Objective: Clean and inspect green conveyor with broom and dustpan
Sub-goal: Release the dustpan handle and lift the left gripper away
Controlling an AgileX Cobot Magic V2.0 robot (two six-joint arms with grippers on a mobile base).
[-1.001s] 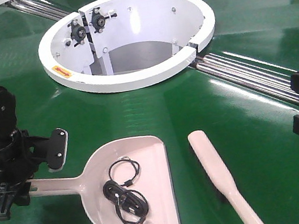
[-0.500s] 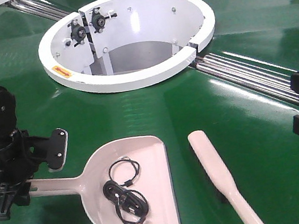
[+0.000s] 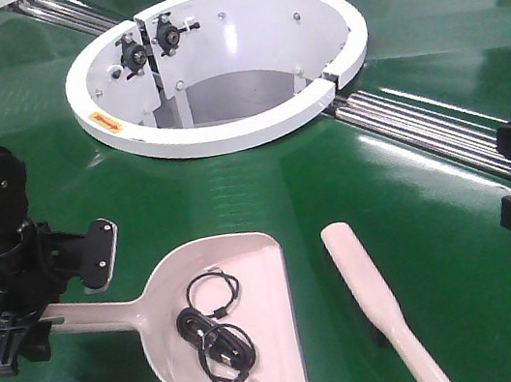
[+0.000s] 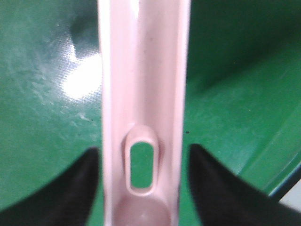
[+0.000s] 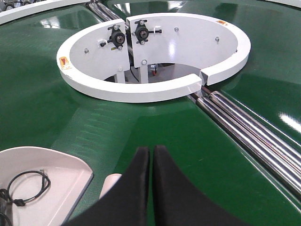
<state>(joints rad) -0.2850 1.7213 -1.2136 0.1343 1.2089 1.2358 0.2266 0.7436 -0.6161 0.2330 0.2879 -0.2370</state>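
Beige dustpan is lying with its handle running between your left claw, whose jaws are standing open beside it, ungripped; your right claw is idling closed, empty, to the right of the broom.

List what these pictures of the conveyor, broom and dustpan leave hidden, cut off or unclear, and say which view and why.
- Broom bristles: front view, hidden beneath the head; handle end cut off by the bottom edge.
- Dustpan scoop: left wrist view, only the handle shows.
- Left hand grip: front view, blocked by the arm; in the wrist view, contact with the handle is unclear.
- Black cable type: too small.
- Right hand: fingertips together.
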